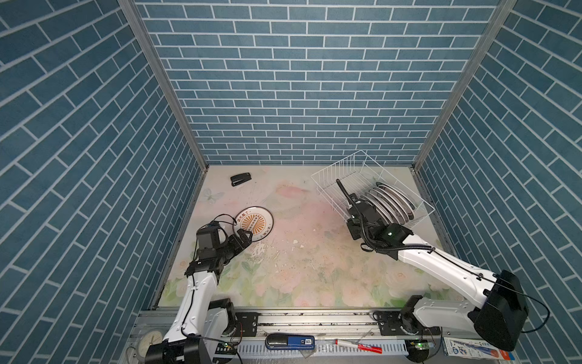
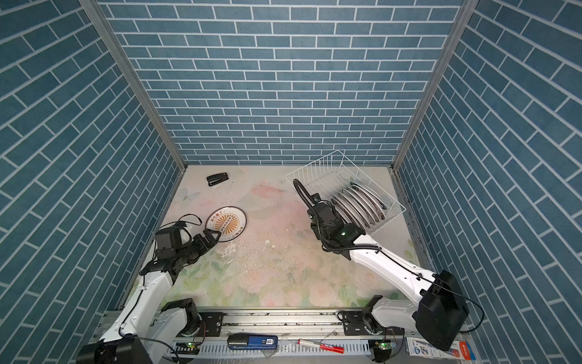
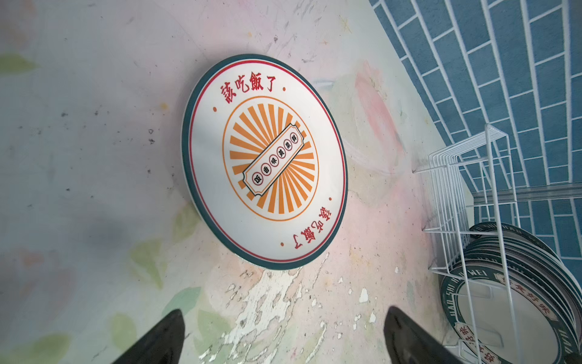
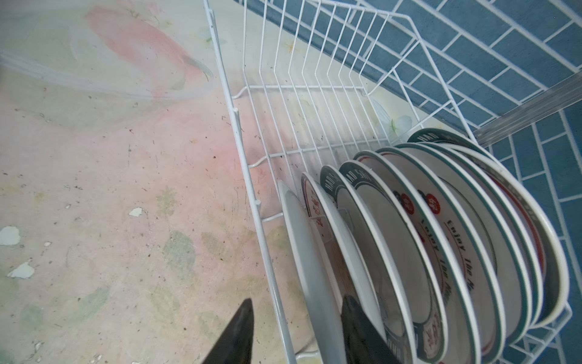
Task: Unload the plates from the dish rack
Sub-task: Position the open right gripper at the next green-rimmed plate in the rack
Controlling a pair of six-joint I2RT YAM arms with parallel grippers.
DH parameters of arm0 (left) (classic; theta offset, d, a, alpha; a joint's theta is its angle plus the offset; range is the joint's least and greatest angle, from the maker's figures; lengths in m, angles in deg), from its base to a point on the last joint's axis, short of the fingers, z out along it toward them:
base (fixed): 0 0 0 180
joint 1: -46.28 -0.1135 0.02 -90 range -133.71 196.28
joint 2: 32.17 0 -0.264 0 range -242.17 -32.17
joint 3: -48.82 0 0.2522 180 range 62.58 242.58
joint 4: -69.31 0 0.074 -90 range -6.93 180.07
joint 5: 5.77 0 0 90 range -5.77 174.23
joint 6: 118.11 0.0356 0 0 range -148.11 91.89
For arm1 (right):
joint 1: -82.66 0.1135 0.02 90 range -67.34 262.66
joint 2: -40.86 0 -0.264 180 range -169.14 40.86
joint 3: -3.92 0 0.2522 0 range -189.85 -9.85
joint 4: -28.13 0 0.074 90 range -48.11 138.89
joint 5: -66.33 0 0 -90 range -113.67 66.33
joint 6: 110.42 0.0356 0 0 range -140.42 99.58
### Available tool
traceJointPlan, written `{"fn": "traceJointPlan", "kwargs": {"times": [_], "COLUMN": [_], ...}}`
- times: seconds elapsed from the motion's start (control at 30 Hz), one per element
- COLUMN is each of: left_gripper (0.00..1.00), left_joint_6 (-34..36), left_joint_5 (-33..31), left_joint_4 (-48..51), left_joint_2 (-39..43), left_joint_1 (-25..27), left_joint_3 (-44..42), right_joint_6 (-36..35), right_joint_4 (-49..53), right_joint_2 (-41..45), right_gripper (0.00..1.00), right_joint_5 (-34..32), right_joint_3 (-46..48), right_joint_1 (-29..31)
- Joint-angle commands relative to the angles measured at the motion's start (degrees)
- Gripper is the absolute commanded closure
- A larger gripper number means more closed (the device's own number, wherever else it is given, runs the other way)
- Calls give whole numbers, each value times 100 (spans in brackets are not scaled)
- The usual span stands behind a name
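Note:
One green-rimmed plate (image 1: 254,223) (image 3: 264,160) with an orange sunburst and red characters lies flat on the table at the left. My left gripper (image 3: 285,312) (image 1: 247,236) hovers just short of its near edge, open and empty. The white wire dish rack (image 1: 362,151) (image 4: 242,141) stands at the back right. Several plates (image 1: 387,201) (image 4: 441,236) stand on edge in its near half. My right gripper (image 4: 297,301) is open at the rack's near corner. One finger is outside the rim wire. The other is behind the first plain white plate (image 4: 302,252).
A black stapler (image 1: 241,179) lies at the back left of the table. Blue brick walls close in three sides, and the rack sits close to the right wall. Along the front rail are a small clock (image 1: 151,342), a blue-black tool (image 1: 289,342) and a red marker (image 1: 359,346).

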State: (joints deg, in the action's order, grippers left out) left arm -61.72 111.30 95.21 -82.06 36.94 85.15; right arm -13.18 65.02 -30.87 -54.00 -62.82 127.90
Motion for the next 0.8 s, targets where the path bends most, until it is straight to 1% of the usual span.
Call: {"fn": "traceJointPlan", "kwargs": {"times": [0.0,0.17,0.5,0.6,0.77], "left_gripper": [0,1,1,1,1], "left_joint_6": [89,91,91,98,102], "left_joint_5": [4,13,53,53,-24], "left_joint_4": [-29,-59,-46,-37,-8], "left_joint_2": [3,3,13,32,-8], "left_joint_1": [31,29,33,31,30], "left_joint_3": [-74,-90,-101,-86,-33], "right_joint_6": [118,168,160,147,99], "right_joint_4": [161,222,282,271,271], "right_joint_2": [-113,-170,-433,-542,-727], "right_gripper": [53,54,61,61,63], "right_joint_5": [-288,-347,-277,-454,-542], "right_joint_3": [-224,-224,-207,-225,-226], "right_joint_1": [6,-25,-229,-263,-296]}}
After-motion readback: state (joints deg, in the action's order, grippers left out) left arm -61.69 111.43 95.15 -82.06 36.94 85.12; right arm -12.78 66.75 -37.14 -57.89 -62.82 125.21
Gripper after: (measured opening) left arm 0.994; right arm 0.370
